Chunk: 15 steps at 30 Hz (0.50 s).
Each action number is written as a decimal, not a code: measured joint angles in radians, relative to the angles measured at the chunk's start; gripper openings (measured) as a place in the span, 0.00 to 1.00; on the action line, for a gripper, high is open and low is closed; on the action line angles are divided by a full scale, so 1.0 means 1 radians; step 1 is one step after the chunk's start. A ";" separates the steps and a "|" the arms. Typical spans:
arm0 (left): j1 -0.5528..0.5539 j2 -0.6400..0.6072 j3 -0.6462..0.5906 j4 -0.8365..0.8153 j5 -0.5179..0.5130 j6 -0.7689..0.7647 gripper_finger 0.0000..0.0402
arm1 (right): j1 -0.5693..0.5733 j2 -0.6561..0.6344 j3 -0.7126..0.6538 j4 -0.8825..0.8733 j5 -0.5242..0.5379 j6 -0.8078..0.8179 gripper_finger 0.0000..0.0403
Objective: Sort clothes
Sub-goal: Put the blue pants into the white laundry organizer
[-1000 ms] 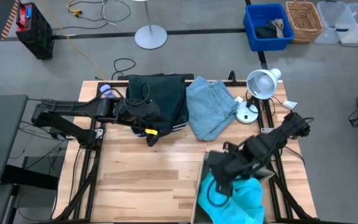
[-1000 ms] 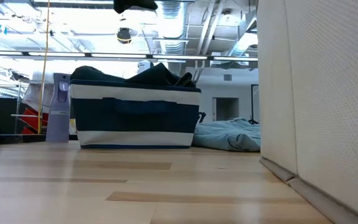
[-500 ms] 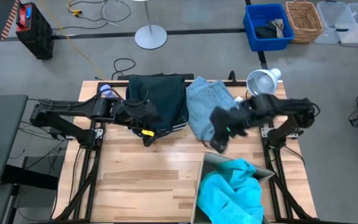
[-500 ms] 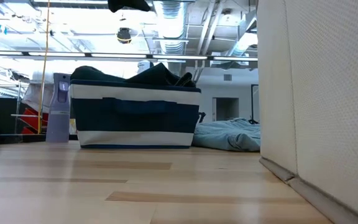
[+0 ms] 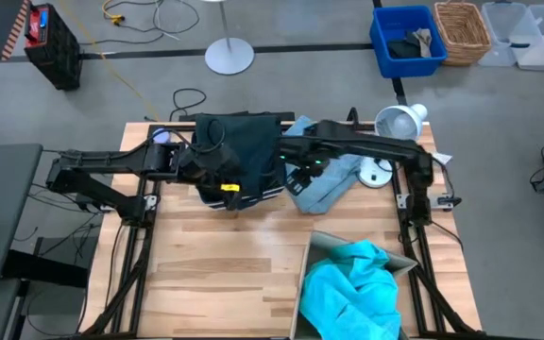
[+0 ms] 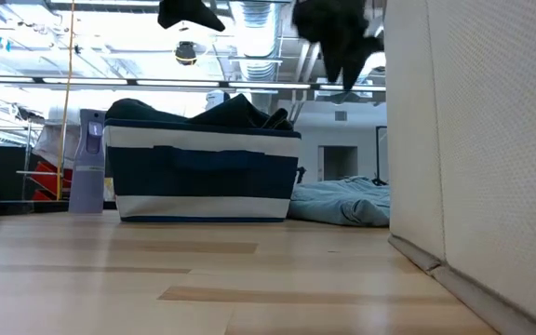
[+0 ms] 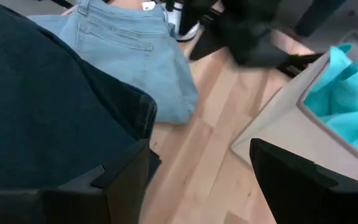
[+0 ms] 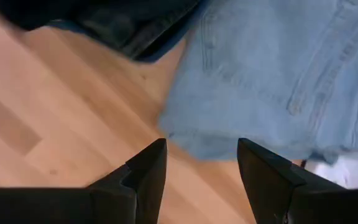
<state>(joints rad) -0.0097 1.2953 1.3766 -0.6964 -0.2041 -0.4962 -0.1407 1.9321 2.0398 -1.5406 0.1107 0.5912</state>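
Writing: I can read none. My right gripper (image 8: 197,171) hovers with fingers apart and empty; just ahead of them the pale jeans (image 5: 324,165) lie on the wooden table (image 5: 215,264). My left gripper (image 7: 197,180) gapes wide beside the dark garments (image 5: 239,151).

Pale butcher-block wooden worktop (image 5: 215,264), smooth with a slight satin sheen. Pale grey-blue denim garment (image 5: 333,161), matt and stitched; bright turquoise soft cloth garment (image 5: 352,297), crumpled and matt, in beige woven-fabric box (image 6: 491,140) of fine dotted texture. Dark navy-teal cloth (image 5: 244,151), matt; dark matt plastic fingers (image 8: 143,177).
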 joint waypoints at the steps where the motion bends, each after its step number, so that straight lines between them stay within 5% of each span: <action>1: 0.000 0.000 0.000 0.001 0.000 -0.012 0.68 | -0.005 0.009 -0.014 0.040 0.000 -0.017 0.52; 7: -0.001 0.000 0.000 0.004 0.000 -0.049 0.68 | -0.022 -0.009 -0.142 0.183 -0.011 -0.036 0.52; 15: -0.002 0.000 0.000 0.018 -0.029 -0.051 0.68 | -0.043 -0.120 -0.481 0.394 -0.026 0.025 0.59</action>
<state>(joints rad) -0.0113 1.2949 1.3766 -0.6780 -0.2335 -0.5472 -0.1841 1.8124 1.5587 -1.1461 0.0847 0.6159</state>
